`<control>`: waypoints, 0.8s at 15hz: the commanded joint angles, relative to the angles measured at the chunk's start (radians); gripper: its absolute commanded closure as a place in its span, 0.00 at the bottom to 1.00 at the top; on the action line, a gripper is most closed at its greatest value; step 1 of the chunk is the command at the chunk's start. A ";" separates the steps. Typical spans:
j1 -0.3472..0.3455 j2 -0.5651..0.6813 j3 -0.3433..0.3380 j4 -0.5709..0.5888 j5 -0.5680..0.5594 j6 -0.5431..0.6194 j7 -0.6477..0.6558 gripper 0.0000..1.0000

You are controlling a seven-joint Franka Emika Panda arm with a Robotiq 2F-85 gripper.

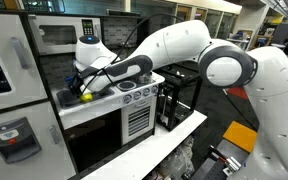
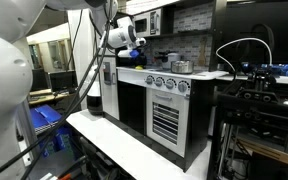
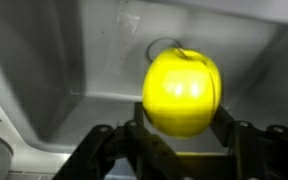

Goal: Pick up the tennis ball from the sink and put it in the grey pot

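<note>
No readable text, labels, brands or numbers in any view. Wrist view: no print legible on the tennis ball [image 3: 182, 92]. Exterior view: oven knobs [image 2: 164, 83] too small to read.

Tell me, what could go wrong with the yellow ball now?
The tennis ball is round, and the gripper pinches it only by its sides, so it might slip and drop into the sink. The sink's walls stand close, so lifting crooked could knock it loose.

Wrist view: tennis ball [image 3: 182, 92] blurred; jaws cut off by the lower edge
</note>
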 commanded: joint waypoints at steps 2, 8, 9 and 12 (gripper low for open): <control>0.002 -0.088 -0.013 -0.057 -0.018 0.002 0.008 0.59; 0.004 -0.157 -0.015 -0.098 -0.022 -0.011 0.002 0.59; -0.002 -0.173 -0.007 -0.110 -0.013 -0.018 -0.014 0.59; -0.025 -0.226 0.021 -0.161 0.028 -0.022 -0.073 0.59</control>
